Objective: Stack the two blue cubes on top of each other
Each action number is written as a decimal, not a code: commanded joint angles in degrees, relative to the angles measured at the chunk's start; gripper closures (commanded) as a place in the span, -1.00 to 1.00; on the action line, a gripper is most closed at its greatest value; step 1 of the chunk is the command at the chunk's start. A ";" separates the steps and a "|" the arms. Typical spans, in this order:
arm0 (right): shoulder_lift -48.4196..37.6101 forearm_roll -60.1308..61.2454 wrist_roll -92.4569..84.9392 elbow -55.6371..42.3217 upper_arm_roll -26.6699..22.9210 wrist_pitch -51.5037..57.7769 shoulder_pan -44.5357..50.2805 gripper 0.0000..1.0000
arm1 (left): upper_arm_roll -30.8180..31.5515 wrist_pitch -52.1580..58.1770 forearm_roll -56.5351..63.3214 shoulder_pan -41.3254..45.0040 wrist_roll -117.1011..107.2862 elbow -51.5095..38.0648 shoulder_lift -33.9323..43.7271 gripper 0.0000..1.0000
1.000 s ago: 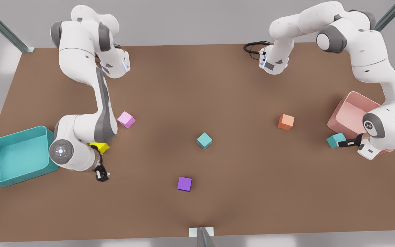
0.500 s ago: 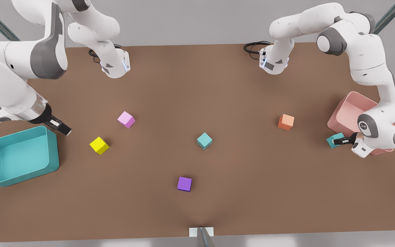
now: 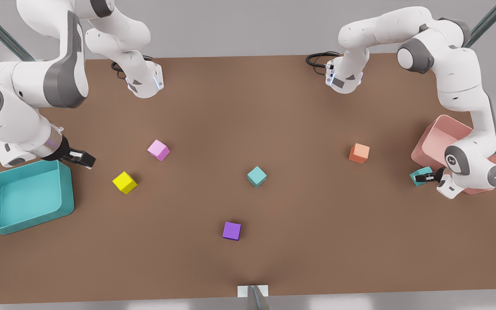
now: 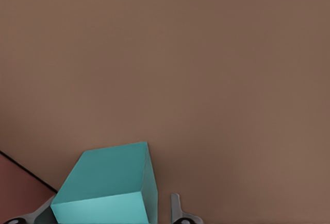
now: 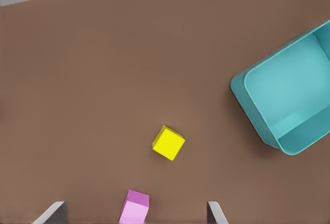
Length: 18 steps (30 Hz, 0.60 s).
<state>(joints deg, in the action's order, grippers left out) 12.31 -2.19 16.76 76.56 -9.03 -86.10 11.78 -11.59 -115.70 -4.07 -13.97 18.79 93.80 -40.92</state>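
One blue cube (image 3: 256,176) sits alone at the table's middle. The other blue cube (image 3: 416,178) (image 4: 108,180) lies at the front view's right, against the pink bin (image 3: 439,137). My left gripper (image 3: 422,177) (image 4: 103,216) is low over that cube, open, with one finger on each side; a small gap shows beside one fingertip (image 4: 177,211). My right gripper (image 3: 85,160) (image 5: 135,212) hangs open above the table at the front view's left, next to the teal bin (image 3: 24,196), holding nothing.
A yellow cube (image 3: 124,182) (image 5: 168,142) and a pink cube (image 3: 158,150) (image 5: 135,207) lie left of centre. An orange cube (image 3: 359,153) sits right of centre and a purple cube (image 3: 231,230) near the front. The teal bin (image 5: 289,95) stands at the left edge.
My right arm rose from beside the yellow cube and swung back toward the teal bin. My left gripper slid farther over the blue cube by the pink bin.
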 commanded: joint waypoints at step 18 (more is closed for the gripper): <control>-1.58 -2.91 -15.35 0.69 0.06 -1.80 -0.27 -1.00 | 24.16 9.36 0.38 33.30 -65.96 -7.85 9.37 -0.35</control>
<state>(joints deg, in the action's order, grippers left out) 11.11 -4.60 7.30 76.98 -8.93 -87.52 11.54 9.11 -109.37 -3.79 18.89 2.23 86.30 -31.40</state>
